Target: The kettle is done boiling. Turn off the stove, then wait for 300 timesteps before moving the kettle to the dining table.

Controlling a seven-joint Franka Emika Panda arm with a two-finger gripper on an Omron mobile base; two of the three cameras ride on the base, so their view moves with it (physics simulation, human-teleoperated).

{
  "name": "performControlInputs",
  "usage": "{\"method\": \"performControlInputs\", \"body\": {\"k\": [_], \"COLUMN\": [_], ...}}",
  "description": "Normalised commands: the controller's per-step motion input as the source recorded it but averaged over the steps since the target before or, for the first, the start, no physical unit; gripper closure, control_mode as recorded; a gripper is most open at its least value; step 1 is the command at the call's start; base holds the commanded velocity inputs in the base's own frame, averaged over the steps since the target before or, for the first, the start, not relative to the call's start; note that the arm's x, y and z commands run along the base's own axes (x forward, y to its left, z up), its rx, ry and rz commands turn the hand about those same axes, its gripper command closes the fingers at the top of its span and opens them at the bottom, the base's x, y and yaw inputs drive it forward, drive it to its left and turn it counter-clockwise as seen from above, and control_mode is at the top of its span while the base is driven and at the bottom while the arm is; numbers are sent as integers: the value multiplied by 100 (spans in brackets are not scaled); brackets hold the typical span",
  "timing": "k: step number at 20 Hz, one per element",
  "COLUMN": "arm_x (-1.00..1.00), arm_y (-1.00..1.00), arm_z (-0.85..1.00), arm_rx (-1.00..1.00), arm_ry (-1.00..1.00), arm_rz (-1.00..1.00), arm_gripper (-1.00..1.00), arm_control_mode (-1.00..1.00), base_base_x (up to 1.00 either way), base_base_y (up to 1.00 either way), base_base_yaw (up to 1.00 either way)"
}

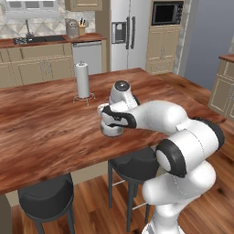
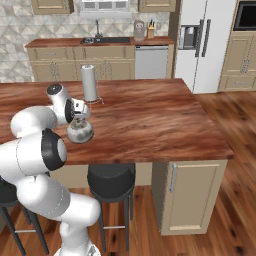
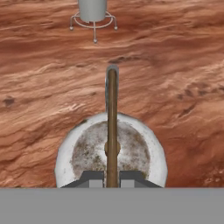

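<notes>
Setting down the small squat silvery-white metal kettle on the long reddish-brown wood-grain bench, the white arm's two-finger gripper works near the bench's front edge, above two round black stools.

From left to right in the right base view, the white arm bends over the kettle, which appears to rest on or just above the wood, with the tall white paper-towel roll on its wire stand standing behind it; the dark fingers are clenched on the kettle's thin arched handle, seen from the hand camera running straight up between them. Judged from this, the delivery looks nearly complete: the sound finish would be to confirm the base sits flat, release gently, and lift straight up clear of the handle, away from the roll.
</notes>
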Motion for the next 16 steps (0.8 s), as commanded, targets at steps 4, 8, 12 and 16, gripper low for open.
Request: {"method": "performControlInputs", "body": {"k": [4, 8, 12, 16], "arm_x": [32, 31, 29, 29], "arm_y": [2, 1, 4, 5], "arm_z": [-27, -14, -14, -16], "arm_rx": [0, 0, 0, 0], "arm_ry": [0, 0, 0, 0], "arm_rz": [3, 1, 0, 1], "arm_gripper": [100, 100, 100, 100], "arm_control_mode": [-100, -100, -100, -100], "base_base_x": [0, 0, 0, 0], "base_base_y": [0, 0, 0, 0], "base_base_yaw": [0, 0, 0, 0]}}
